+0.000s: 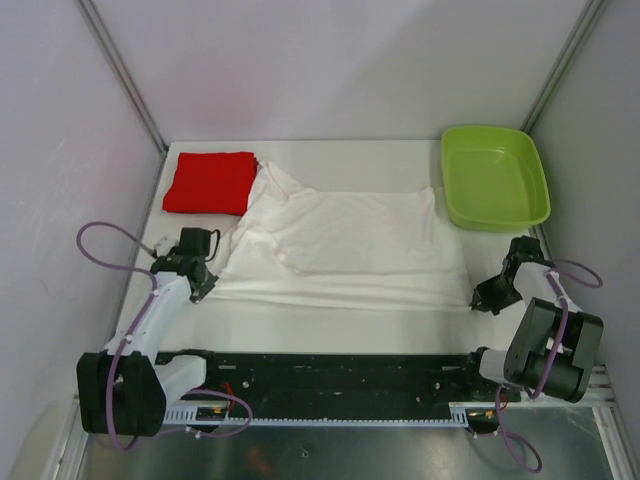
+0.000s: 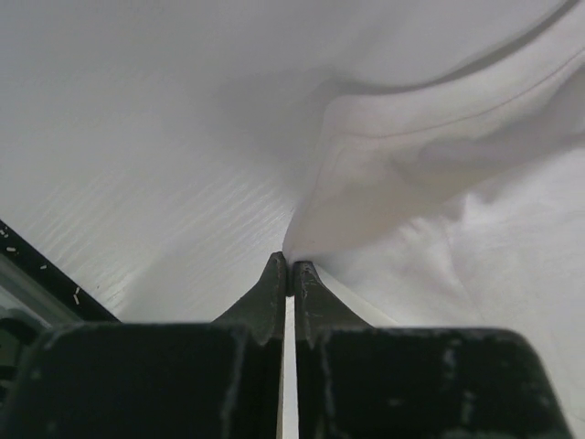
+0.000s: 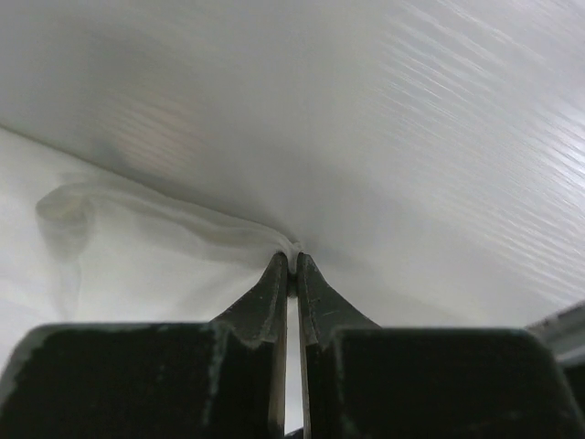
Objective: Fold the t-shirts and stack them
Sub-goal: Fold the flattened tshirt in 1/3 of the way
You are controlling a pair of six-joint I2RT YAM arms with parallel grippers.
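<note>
The left end effector [image 2: 291, 265] and right end effector [image 3: 294, 262] both pinch the white t-shirt [image 1: 350, 245].
Each has its jaws closed on 1 near corner of the shirt, which lies spread across the worktop [image 1: 330, 325]. The folded red t-shirt [image 1: 210, 182] sits at the far left, apparently touching the white one's sleeve; a lime-green tray [image 1: 495, 178] stands far right.

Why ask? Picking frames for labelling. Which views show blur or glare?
Top external: sharp, evenly lit, faint shadows in folds of the white t-shirt. Left wrist: left tool tips crisp, cloth behind soft. Right wrist: faint sheen streaks on the table.
</note>
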